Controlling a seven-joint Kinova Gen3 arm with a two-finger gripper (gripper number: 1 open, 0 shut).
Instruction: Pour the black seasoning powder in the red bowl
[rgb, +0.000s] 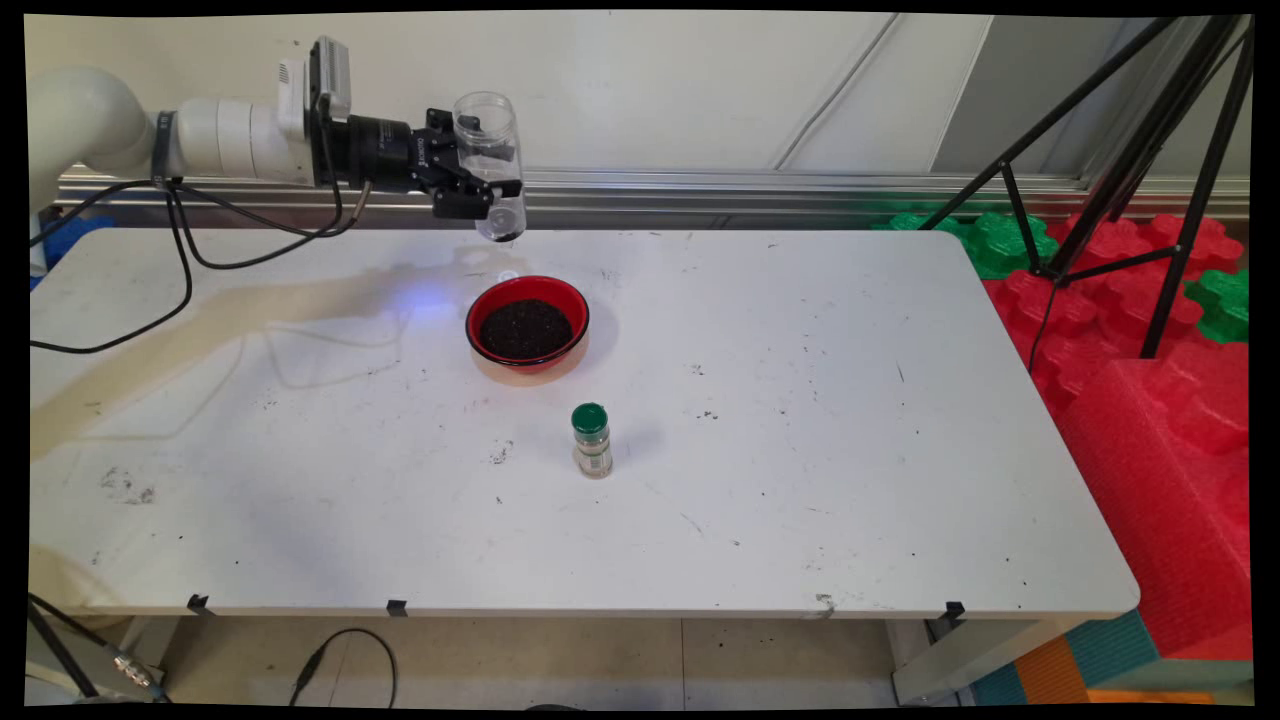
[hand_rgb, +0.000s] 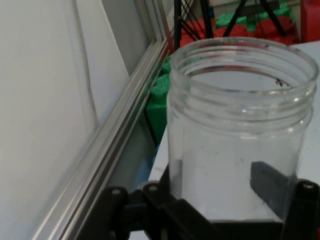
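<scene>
My gripper (rgb: 492, 190) reaches out level from the left, high above the table's far side, shut on a clear plastic jar (rgb: 487, 160). The jar stands nearly upright, slightly tilted, and looks empty apart from a few dark specks near its lower end. In the hand view the jar (hand_rgb: 240, 125) fills the right half, its threaded mouth toward the top, with the gripper (hand_rgb: 225, 205) clamped round its lower part. Just below and in front of the jar, a red bowl (rgb: 527, 322) of dark grains sits on the white table (rgb: 850, 450).
A small spice bottle with a green cap (rgb: 591, 440) stands upright in front of the bowl. A black tripod (rgb: 1130, 170) and red and green foam blocks (rgb: 1150, 400) are off the table's right side. Black cables (rgb: 190, 250) hang from the arm at left.
</scene>
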